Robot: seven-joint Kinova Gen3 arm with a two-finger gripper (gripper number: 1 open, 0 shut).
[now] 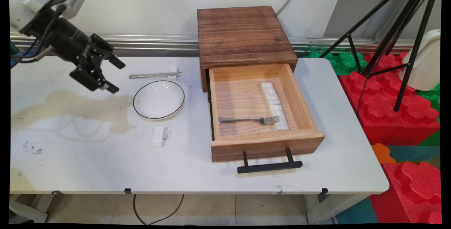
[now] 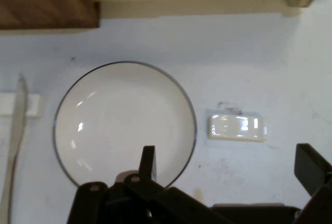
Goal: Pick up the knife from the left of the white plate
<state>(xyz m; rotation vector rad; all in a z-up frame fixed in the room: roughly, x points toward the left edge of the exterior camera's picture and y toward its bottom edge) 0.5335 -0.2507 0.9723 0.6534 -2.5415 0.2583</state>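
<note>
My black gripper [image 1: 116, 75] hangs open above the table's left part, holding nothing, its fingers pointing towards a white plate with a dark rim [image 1: 159, 99]. In the hand view the plate [image 2: 124, 123] lies just past the fingertips [image 2: 148, 162]. A metal knife [image 1: 155, 75] rests behind the plate, its tip on a small white block. A white rest block [image 1: 159, 136] lies in front of the plate, and shows in the hand view [image 2: 237, 127] to the plate's right. A wooden box's drawer [image 1: 262, 144] stands pulled out, with a fork [image 1: 250, 119] inside.
The wooden box [image 1: 243, 35] stands at the table's back middle; its drawer's black handle [image 1: 269, 166] reaches towards the front edge. White pads [image 1: 275, 104] lie in the drawer. A brownish stain [image 1: 77, 107] marks the table's left. A black tripod [image 1: 391, 45] and red foam blocks [image 1: 387, 109] stand right.
</note>
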